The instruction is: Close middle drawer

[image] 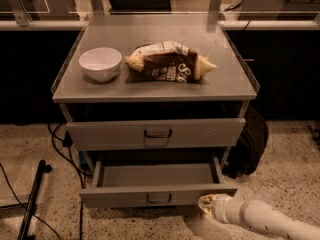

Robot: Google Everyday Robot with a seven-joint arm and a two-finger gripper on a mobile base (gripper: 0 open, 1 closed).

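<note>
The middle drawer [120,197] is a grey metal drawer pulled well out of the cabinet, with its empty inside showing and a small dark handle [159,199] at the centre of its low front. My gripper [207,204], a pale tip on a white arm coming in from the lower right, sits right at the drawer front's right end, at or almost touching it. The drawer above [100,134] is pushed in. No third drawer front shows.
A white bowl [100,63] and a brown and white chip bag [170,61] lie on the cabinet top [165,34]. A dark bag [250,144] leans at the cabinet's right side. Black cables [60,144] and a black pole [31,204] are on the speckled floor at left.
</note>
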